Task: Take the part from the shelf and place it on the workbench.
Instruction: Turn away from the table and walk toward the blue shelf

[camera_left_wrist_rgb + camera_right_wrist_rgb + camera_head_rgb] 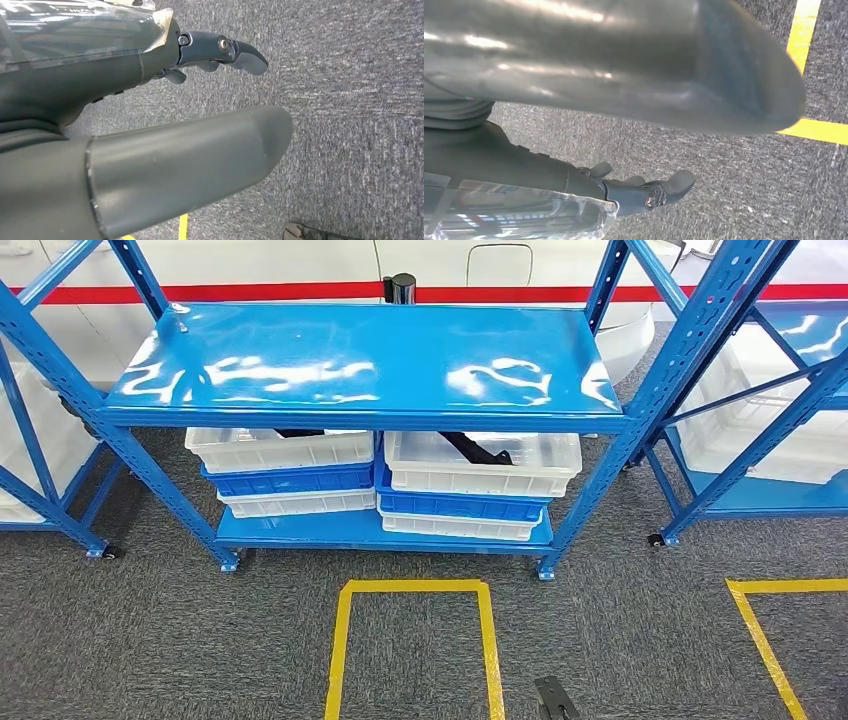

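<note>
A blue metal shelf [360, 365] stands ahead of me with a bare top board. On its lower board sit two stacks of white and blue bins. A black part [478, 448] lies in the top white bin [480, 468] of the right stack. Another dark part [298, 433] shows at the back of the top left bin [280, 450]. My left hand [165, 115] hangs over grey carpet, its thumb and fingers [235, 52] apart, holding nothing. Over the carpet too, my right hand [624, 115] has its fingers [664, 190] spread and grips nothing.
Yellow tape [415, 640] marks a rectangle on the grey carpet in front of the shelf. More yellow tape [765, 635] lies to the right. Further blue shelves with white bins stand at the left [40, 440] and right [770, 410]. The shelf stands on flat metal feet.
</note>
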Robot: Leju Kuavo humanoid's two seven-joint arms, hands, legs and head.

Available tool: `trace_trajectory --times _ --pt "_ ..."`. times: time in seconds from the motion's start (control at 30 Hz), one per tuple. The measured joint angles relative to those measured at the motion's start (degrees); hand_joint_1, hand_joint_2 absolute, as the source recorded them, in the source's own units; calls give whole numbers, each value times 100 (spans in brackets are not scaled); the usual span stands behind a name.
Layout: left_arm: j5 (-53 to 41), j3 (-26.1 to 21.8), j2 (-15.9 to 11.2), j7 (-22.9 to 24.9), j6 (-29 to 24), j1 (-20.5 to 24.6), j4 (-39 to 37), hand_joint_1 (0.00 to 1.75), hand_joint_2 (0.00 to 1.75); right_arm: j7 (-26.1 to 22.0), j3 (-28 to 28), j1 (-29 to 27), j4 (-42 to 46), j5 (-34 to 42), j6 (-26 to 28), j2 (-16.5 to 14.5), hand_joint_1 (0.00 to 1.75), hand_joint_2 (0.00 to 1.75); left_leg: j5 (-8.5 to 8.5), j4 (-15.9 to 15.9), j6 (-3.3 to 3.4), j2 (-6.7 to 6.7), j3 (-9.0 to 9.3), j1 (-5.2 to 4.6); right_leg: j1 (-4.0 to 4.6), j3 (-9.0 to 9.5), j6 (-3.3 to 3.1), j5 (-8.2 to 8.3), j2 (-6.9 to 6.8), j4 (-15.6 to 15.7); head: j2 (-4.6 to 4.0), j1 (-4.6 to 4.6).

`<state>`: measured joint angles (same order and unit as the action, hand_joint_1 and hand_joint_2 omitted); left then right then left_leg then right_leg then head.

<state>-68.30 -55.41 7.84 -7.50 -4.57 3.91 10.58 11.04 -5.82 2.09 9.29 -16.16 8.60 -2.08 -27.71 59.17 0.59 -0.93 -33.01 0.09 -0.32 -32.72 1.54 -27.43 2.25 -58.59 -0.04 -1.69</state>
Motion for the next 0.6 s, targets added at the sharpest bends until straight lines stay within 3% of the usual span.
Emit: trace_trajectory --times 0.57,0.6 --pt "0 0 5 -2 -2 1 0 0 0 -10 2 0 0 -19 15 0 0 0 -4 2 28 3 2 8 1 3 23 12 0 18 0 1" --pt "0 0 5 -6 -5 1 0 0 44 -19 7 0 0 -40 25 0 0 0 -3 2 28 3 2 9 3 3 23 12 0 17 0 1"
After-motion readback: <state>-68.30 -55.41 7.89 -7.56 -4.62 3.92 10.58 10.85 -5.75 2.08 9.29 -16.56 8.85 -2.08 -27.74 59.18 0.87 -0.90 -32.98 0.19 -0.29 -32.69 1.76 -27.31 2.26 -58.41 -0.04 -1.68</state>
